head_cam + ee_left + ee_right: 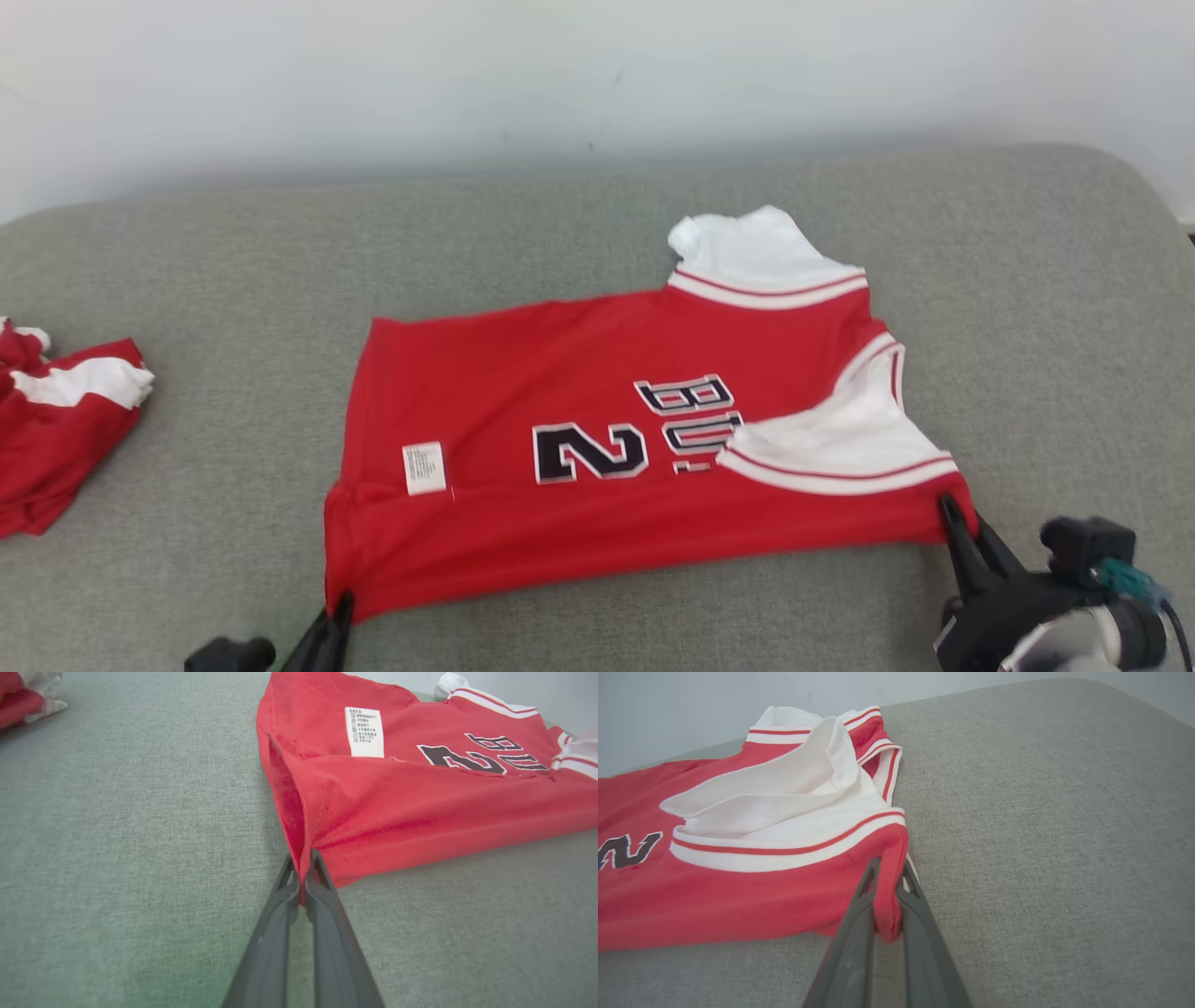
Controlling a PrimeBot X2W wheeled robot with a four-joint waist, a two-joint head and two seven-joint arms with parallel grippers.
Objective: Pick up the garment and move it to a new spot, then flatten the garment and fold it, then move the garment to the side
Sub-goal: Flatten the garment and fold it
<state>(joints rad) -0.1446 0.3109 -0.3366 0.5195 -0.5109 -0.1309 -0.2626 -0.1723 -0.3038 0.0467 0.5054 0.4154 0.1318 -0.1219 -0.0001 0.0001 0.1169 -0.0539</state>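
Observation:
The garment (pixel 579 401) is a red jersey with white sleeves, a dark number 2 and a white label, lying spread sideways on the grey cushion. My left gripper (pixel 341 607) is shut on its near hem corner; in the left wrist view the dark fingers (pixel 280 896) pinch the red hem edge (pixel 299 830). My right gripper (pixel 948 511) is shut on the near shoulder corner. There, the right wrist view has the red cloth (pixel 889 891) bunched between the fingers (pixel 861 896), beside the white sleeve (pixel 784 793).
The grey fabric surface (pixel 597 224) runs wide to the back and right, ending at a pale wall (pixel 560 75). Another red and white garment (pixel 56 411) lies crumpled at the far left edge.

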